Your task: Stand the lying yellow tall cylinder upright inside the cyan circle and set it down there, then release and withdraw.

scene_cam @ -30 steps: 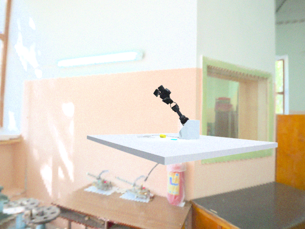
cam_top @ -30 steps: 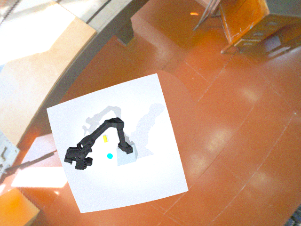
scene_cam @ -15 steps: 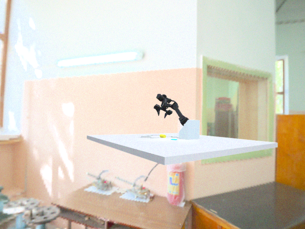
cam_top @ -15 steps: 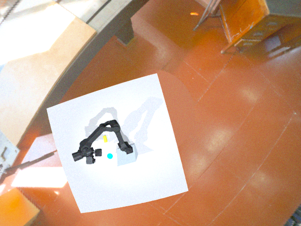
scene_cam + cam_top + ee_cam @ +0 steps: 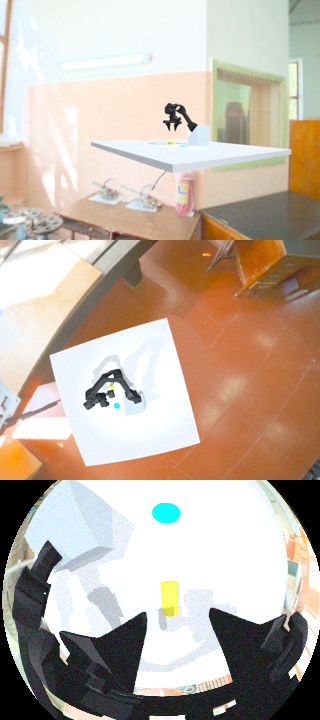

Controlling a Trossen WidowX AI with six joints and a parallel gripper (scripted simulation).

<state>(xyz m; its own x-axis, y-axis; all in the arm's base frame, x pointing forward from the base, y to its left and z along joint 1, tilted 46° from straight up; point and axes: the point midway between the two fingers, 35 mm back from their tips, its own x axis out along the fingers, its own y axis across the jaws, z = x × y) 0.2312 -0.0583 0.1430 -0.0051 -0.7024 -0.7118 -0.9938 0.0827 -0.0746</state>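
The yellow cylinder (image 5: 111, 387) (image 5: 170, 142) (image 5: 169, 598) is lying on the surface (image 5: 134, 433) (image 5: 180, 155) (image 5: 240, 570) below the released, empty fingers (image 5: 172, 129). The wrist view is showing the cylinder whole; the top view is showing it partly hidden by the arm (image 5: 98, 387) (image 5: 186, 116).

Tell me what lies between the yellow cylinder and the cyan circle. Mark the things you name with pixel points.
Only bare white tabletop lies between the yellow cylinder (image 5: 111, 387) (image 5: 170, 142) (image 5: 169, 598) and the cyan circle (image 5: 116, 405) (image 5: 182, 146) (image 5: 166, 513); the wrist view shows it.
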